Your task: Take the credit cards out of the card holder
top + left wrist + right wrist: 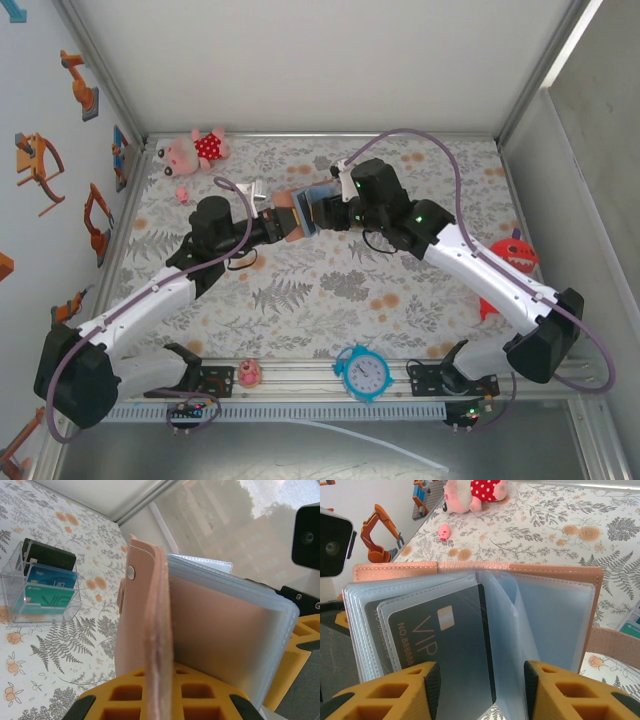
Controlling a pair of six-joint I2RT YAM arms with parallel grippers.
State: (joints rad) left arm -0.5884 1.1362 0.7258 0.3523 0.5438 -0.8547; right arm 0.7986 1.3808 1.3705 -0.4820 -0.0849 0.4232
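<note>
The tan leather card holder point(303, 208) hangs in the air over the back middle of the table, between the two arms. My left gripper point(159, 676) is shut on its cover point(150, 630), which stands edge-on between the yellow fingers. The holder lies fanned open in the right wrist view, showing clear sleeves point(545, 615) and a black VIP credit card point(445, 645) sticking partly out of one sleeve. My right gripper point(481, 692) is open, its pads either side of that card's lower end, with a gap at the right pad.
A clear box point(42, 587) with teal and black cards stands on the floral table, right of the holder. A pink pig plush point(195, 150) and a small pink figure point(182, 193) lie back left, a red toy point(515, 255) right, a blue clock point(362, 372) near front.
</note>
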